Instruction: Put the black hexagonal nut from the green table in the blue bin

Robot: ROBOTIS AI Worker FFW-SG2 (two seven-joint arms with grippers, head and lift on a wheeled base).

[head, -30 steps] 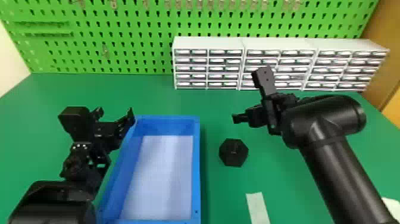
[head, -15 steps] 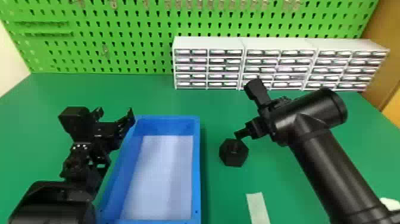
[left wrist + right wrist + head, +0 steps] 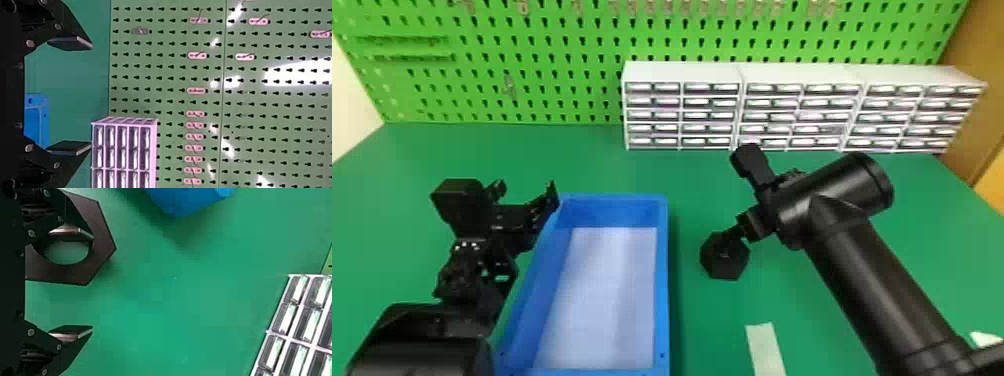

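No text, label, brand, number or sign can be read.

In the head view, the right gripper covers part of the black hexagonal nut; whether they touch, I cannot tell. In its wrist view, a finger and the gripper's body hide part of the nut. The left gripper covers some of the blue bin's left rim, and the bin's near end is cut off, like that of the pale strip. The contents of the far drawers are too small to tell.
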